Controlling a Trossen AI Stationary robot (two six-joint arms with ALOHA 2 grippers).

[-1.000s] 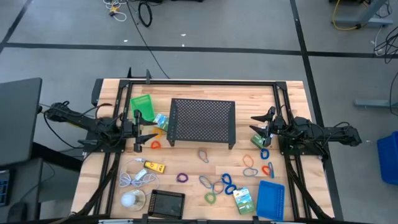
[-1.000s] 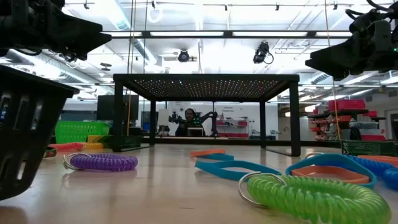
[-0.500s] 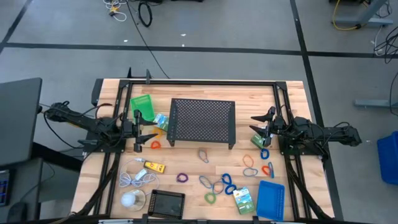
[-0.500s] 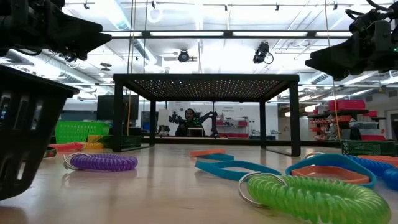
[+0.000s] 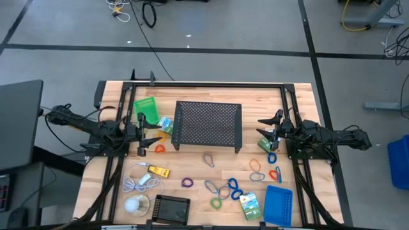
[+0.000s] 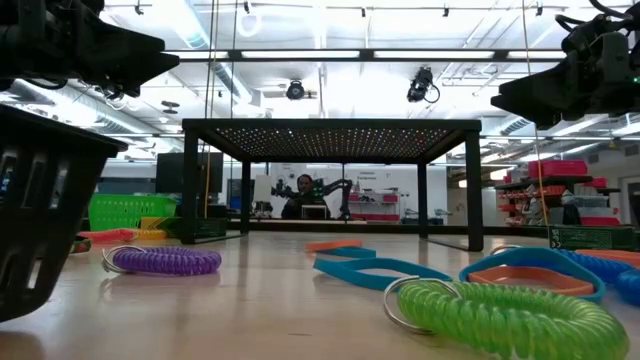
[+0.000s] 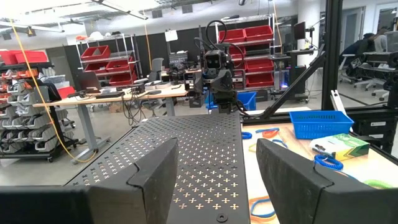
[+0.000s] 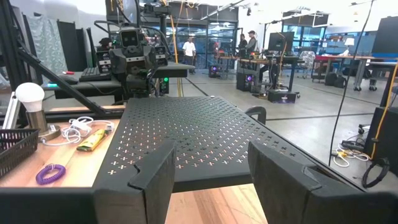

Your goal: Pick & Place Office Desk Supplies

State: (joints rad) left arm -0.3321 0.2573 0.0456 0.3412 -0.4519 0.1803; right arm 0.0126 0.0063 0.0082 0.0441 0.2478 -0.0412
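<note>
Office supplies lie scattered over the near half of the wooden counter (image 5: 300, 96), seemingly awaiting sorting: a blue tray (image 5: 278, 204) and black tray (image 5: 170, 208) near the front edge, a green tray (image 5: 146, 107) at the back left, then packets (image 5: 250, 204), a yellow block (image 5: 158, 170), and small coiled loops (image 5: 231, 186). A black perforated stand (image 5: 208, 124) occupies the centre. Flanking it, the left end effector (image 5: 148, 135) and right end effector (image 5: 266, 133) hover apart from everything, each with fingers spread wide and empty, apparently poised before a first pick. Beyond the counter stretches a bright workshop with red bins (image 7: 245, 42) and people standing in the distance.
</note>
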